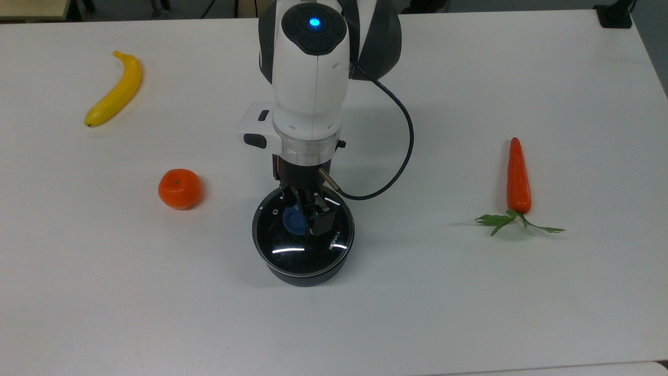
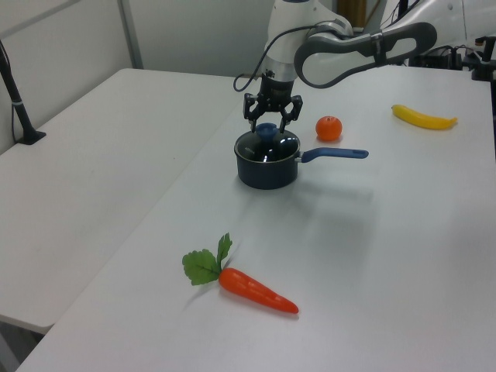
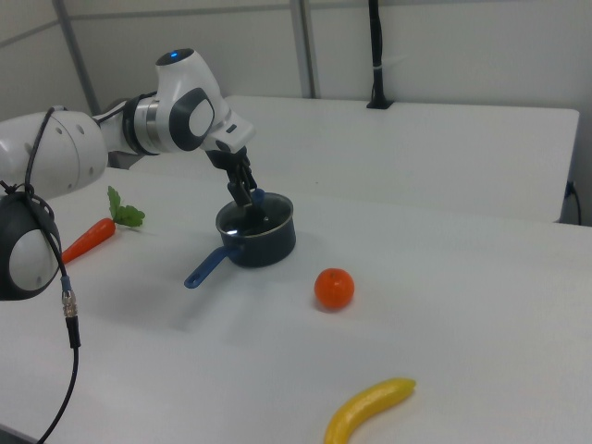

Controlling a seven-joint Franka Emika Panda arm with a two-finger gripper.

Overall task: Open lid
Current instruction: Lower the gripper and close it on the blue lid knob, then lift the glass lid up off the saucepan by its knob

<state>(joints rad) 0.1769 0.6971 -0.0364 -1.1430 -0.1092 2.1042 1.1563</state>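
The lid (image 1: 305, 251) is a clear glass disc with a metal rim, and it sits flat on the black saucepan (image 2: 266, 172). Its blue knob (image 1: 291, 222) is at the centre, with "KONKA" printed near the rim. My gripper (image 1: 301, 215) points down at a slight tilt over the lid and is open. One finger stands on each side of the knob (image 2: 266, 130), close to the glass. The left view shows my gripper (image 2: 268, 122) just above the pan, whose blue handle (image 2: 335, 154) points to the left view's right. In the right view my gripper (image 3: 248, 196) hangs over the lid (image 3: 252, 220).
A mandarin (image 1: 179, 188) lies close to the pan on the top view's left, and a banana (image 1: 115, 90) lies further back on the same side. A carrot (image 1: 518, 176) lies far off on the top view's right. The arm's black cable (image 1: 402, 151) loops beside the wrist.
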